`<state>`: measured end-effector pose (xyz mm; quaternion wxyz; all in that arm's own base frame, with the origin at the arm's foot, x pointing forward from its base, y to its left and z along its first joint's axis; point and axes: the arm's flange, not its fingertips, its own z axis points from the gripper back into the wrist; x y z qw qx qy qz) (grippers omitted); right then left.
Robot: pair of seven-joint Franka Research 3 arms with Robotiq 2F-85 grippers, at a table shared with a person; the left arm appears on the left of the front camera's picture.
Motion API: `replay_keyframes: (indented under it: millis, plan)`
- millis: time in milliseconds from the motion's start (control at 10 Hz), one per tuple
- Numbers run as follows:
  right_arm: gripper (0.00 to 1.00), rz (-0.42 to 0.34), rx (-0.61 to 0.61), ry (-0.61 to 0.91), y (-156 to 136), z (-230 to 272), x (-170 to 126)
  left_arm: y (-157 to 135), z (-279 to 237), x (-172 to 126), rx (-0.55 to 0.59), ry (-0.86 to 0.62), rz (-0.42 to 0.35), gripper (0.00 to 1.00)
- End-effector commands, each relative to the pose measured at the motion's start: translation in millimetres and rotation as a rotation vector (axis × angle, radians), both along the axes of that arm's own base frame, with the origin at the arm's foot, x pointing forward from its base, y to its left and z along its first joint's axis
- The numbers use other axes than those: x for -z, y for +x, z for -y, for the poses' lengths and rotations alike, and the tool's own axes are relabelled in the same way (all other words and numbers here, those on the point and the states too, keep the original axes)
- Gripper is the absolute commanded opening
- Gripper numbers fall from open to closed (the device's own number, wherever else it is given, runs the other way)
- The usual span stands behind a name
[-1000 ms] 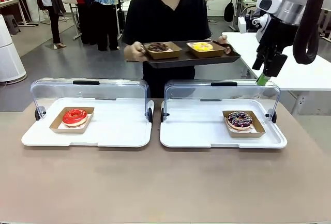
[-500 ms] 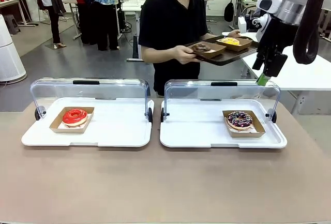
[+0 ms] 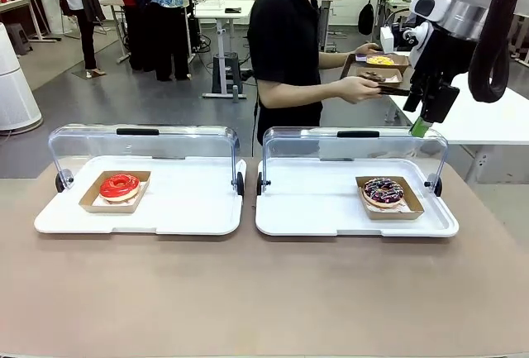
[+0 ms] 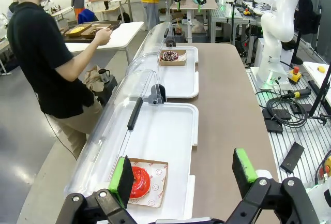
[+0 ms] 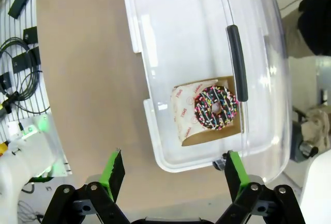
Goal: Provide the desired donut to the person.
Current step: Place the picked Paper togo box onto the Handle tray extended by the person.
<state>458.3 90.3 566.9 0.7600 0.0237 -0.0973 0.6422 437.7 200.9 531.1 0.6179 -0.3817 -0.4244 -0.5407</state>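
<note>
The chocolate sprinkled donut (image 5: 215, 107), soft, light and smear-prone, sits in its cardboard tray (image 5: 192, 114) directly below the empty, wide-open right gripper (image 5: 176, 168), so the tray's stiff rim looks the safer hold; the left gripper (image 4: 182, 171) hangs open off to the side of the red donut (image 4: 139, 180).

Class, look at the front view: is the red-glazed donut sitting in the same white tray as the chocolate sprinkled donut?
No. The red-glazed donut lies in the left white tray, while the chocolate sprinkled donut lies in the right white tray.
</note>
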Motion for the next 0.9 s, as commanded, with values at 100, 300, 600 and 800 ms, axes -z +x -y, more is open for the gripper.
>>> replay_keyframes:
  millis: [100, 300, 600, 800]
  plan:
    - [1.0, -0.064, -0.04, 0.286, 7, 64, -12, 0, 0, -2, -0.007, 0.004, 0.002, 1.0]
    - [1.0, -0.088, -0.085, 0.535, 4, 142, -9, 0, 0, -2, -0.007, 0.004, 0.002, 1.0]
    - [1.0, -0.044, -0.108, 0.768, -9, 245, 18, 0, 0, -2, -0.007, 0.004, 0.002, 1.0]
    - [1.0, 0.026, -0.087, 0.902, -27, 302, 32, 0, 0, -2, -0.007, 0.004, 0.002, 1.0]
